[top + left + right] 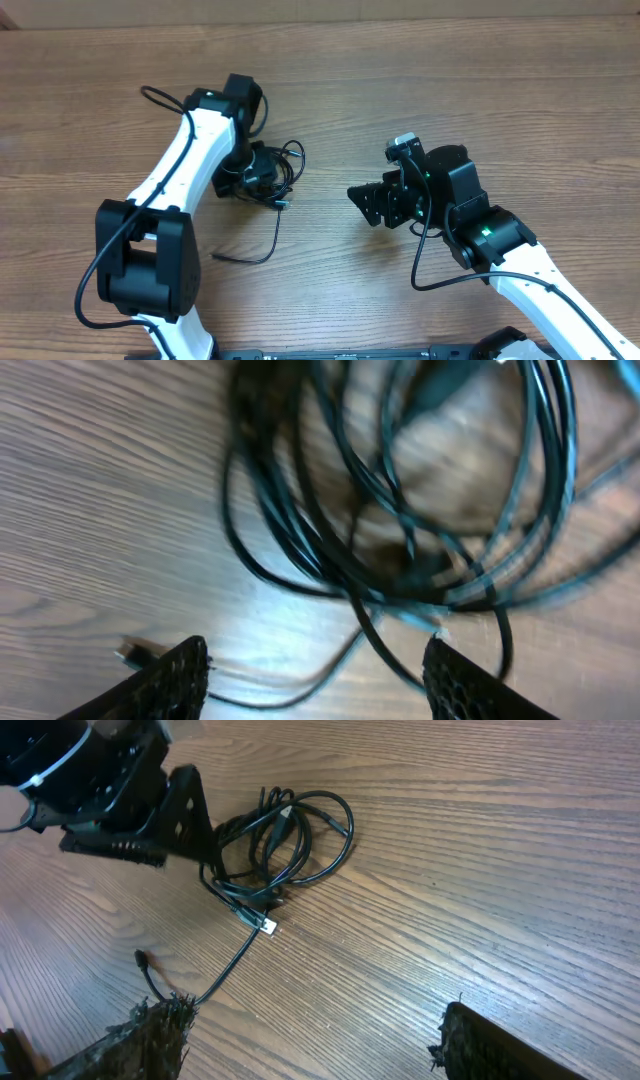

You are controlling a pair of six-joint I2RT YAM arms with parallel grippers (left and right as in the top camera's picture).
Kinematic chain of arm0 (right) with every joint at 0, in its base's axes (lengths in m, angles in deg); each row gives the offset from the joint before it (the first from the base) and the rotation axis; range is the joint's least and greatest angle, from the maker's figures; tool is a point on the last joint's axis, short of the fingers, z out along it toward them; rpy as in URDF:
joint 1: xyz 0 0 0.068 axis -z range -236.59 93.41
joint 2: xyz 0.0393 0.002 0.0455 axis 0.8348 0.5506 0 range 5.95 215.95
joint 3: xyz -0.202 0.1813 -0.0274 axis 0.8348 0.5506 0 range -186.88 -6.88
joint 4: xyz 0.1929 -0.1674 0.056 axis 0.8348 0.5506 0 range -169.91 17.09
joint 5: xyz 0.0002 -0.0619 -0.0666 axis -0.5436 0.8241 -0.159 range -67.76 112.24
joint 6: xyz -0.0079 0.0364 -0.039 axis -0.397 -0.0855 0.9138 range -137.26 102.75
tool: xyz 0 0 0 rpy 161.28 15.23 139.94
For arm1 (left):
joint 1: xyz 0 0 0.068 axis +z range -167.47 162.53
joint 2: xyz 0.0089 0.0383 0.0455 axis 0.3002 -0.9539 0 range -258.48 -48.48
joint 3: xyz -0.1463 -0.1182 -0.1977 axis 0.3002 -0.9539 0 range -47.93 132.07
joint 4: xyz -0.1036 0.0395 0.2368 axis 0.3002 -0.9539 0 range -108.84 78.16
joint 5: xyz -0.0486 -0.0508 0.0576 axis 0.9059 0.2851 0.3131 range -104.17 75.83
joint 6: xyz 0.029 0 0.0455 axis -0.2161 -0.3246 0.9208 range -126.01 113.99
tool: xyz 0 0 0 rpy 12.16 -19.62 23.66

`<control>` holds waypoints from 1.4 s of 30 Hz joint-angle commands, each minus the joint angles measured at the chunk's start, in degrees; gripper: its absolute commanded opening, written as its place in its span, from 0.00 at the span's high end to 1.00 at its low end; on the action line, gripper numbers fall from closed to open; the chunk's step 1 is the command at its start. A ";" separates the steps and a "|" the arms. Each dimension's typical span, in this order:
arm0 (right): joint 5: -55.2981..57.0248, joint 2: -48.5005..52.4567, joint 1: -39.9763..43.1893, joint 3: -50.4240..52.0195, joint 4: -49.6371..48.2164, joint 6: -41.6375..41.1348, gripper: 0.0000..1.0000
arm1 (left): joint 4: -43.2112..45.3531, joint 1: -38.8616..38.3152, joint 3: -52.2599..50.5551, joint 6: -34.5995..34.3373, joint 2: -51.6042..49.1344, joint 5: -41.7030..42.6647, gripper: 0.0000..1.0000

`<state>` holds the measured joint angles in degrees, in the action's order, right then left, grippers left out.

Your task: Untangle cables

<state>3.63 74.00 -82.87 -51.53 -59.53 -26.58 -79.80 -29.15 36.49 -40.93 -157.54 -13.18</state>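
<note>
The left gripper (315,678) is released. Its mesh-patterned fingers (165,682) are spread wide close over the wood, and one loose strand crosses the gap between them unpinched. Just ahead lie the cables (420,510), a knot of thin black loops resting on the table. The right gripper (310,1045) is also spread and empty, well apart from the bundle, and a single tail (225,965) trails out away from it. The table (480,80) is brown wood-grain with long streaks.
</note>
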 commanded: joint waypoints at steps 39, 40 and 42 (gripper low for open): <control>0.61 0.02 -0.17 -0.70 1.40 0.48 0.20 | 16.87 14.47 0.87 3.89 0.20 25.62 0.00; 0.61 0.02 -0.17 -0.68 1.40 0.50 0.20 | 15.96 14.91 0.85 3.04 0.20 22.75 0.00; 0.63 0.02 -0.17 -0.70 1.40 0.48 0.19 | 14.10 15.04 0.83 2.67 0.17 17.55 0.00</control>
<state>3.63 74.00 -82.87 -51.53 -57.85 -26.40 -64.35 -13.96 36.49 -33.82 -157.54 12.05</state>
